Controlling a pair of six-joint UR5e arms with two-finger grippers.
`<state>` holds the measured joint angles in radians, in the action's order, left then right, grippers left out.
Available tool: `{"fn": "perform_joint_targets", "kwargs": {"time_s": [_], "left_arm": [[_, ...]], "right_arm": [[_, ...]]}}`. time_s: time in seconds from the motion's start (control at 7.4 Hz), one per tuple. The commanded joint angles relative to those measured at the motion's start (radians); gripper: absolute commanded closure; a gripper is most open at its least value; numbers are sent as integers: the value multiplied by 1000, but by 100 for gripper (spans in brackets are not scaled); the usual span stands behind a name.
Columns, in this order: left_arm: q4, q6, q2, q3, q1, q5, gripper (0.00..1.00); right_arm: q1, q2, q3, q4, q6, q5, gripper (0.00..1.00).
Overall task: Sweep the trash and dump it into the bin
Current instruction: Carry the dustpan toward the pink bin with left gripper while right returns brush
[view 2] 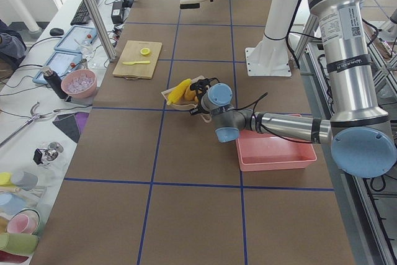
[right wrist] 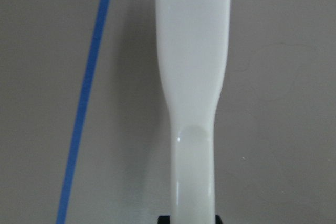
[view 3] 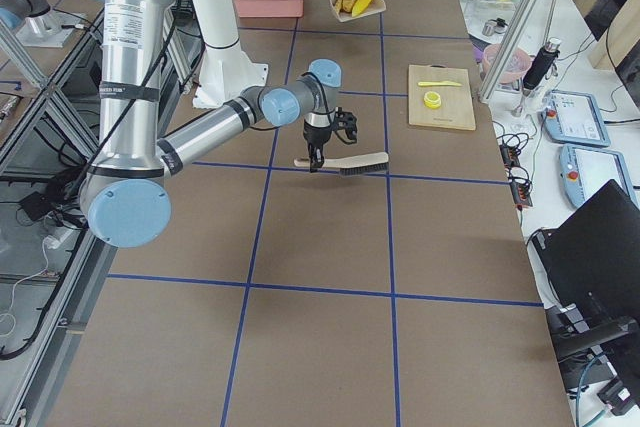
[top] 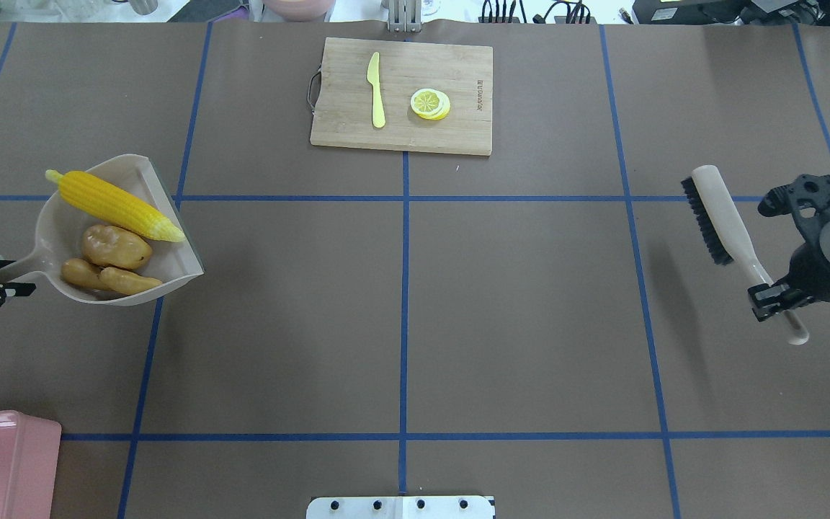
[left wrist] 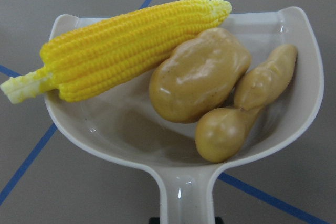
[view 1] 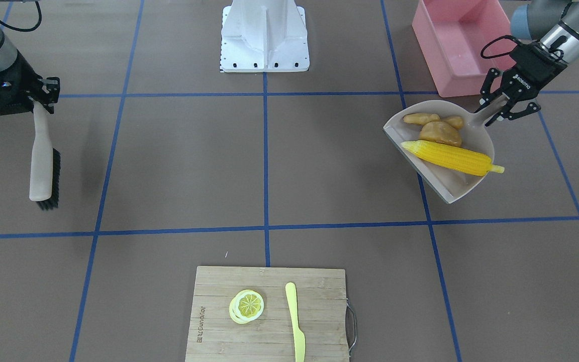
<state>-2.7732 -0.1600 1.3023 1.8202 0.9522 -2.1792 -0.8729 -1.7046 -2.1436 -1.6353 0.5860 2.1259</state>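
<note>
Brown table (view 1: 169, 176): left end effector (view 1: 503, 106) grips dustpan (view 1: 449, 183) handle.

A brown worktop (top: 530, 324) gridded with blue tape lines (top: 405, 324) lies under even light that casts soft shadows. Along its edge opposite the robot runs a white side bench (view 2: 25, 100) carrying a keyboard (view 2: 81, 12), a pink bowl (view 2: 79, 83) and cups (view 2: 22, 221). An aluminium post (view 2: 93, 13) rises at that edge. A black laptop (view 3: 590, 257) stands further along.

Corn cob (view 1: 450, 157), potato (view 1: 440, 133) and ginger root (view 1: 420, 118) in dustpan (view 1: 440, 182) near bin (view 1: 450, 50); brush (view 1: 42, 166) well apart.
</note>
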Motion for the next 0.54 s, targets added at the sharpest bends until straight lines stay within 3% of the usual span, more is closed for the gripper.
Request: {"fn": "perform_joint_targets", "kwargs": {"time_s": [0.0, 0.27, 0.41], "left_arm": [[-11, -64, -12, -18, 39, 1, 100], [-17, -76, -73, -9, 95, -1, 100], [-79, -105, -154, 4, 108, 1, 100]], "right_arm": [[-57, -59, 111, 112, -5, 55, 100], [-57, -43, 190, 182, 8, 60, 100], [-57, -29, 230, 221, 9, 60, 100]]}}
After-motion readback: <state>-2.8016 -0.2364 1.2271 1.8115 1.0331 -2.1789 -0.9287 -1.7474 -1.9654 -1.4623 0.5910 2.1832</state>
